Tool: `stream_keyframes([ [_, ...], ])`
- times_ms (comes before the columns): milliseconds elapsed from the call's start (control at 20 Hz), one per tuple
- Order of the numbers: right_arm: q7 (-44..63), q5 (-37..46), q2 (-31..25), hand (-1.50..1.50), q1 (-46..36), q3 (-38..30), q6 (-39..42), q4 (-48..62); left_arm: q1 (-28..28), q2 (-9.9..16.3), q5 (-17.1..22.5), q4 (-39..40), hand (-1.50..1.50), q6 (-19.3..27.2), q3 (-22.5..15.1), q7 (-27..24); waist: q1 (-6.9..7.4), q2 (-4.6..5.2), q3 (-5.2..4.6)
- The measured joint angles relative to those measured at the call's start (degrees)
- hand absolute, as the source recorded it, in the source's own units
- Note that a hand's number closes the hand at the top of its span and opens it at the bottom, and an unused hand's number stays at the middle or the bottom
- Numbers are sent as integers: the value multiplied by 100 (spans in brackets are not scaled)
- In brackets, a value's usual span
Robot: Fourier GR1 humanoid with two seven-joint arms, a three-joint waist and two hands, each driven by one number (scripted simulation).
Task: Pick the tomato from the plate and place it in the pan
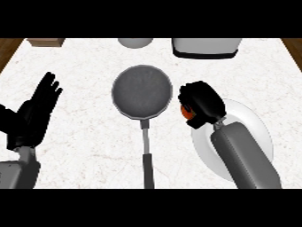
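Red-orange skin of the tomato [187,114] shows only as a small patch beneath the curled black fingers of the right hand [202,103], which is wrapped round the fruit and hides most of it. The hand and tomato sit at the left rim of the white plate [257,128], in the narrow gap between the plate and the pan [142,92]; whether the tomato is touching the plate or lifted clear cannot be told from this steep view. The right forearm [245,157] lies across the plate, covering much of it.

The dark grey pan stands just left of the plate, its round bowl holding nothing and its long handle [146,157] pointing toward the robot. The left hand [29,113] rests at the view's left side, fingers straight and spread, holding nothing, well apart from the pan.

Task progress, as a judgement: the grasp appears complete, and the tomato stands at the plate's edge nearest the pan. What is left is the short carry leftward over the pan's rim, the lowering into the bowl, and the release.

Along the far edge of the marble-patterned counter [81,66] stand a brown wooden block [46,42], a grey rounded object [135,42] and a white appliance [206,47], none involved in the task.
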Motion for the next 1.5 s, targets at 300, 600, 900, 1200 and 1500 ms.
stream_keyframes([
  [300, 2153, 207, 390, 150, -688, 365, 177, -455, -66, -47, 6, 1, 0, -78, -118, 22, 235, 5, 38],
  [600, 4605, 149, 483, 150, -1602, 878, 566, -794, -225, -112, -19, 72, 0, -142, -244, 16, 453, 118, 63],
  [900, 7031, -291, 502, 150, -2642, 1655, 804, -819, -445, -179, -24, 132, 0, -130, -270, 43, 541, 231, 82],
  [1200, 7711, -840, 473, 150, -3333, 2137, 521, -354, -479, -203, -76, 238, 0, -54, -153, -72, 365, 289, 94],
  [1500, 7384, -1178, 479, 150, -3460, 2103, -274, 500, -449, -183, -57, 170, 0, -50, -35, -48, 245, 309, 101],
])
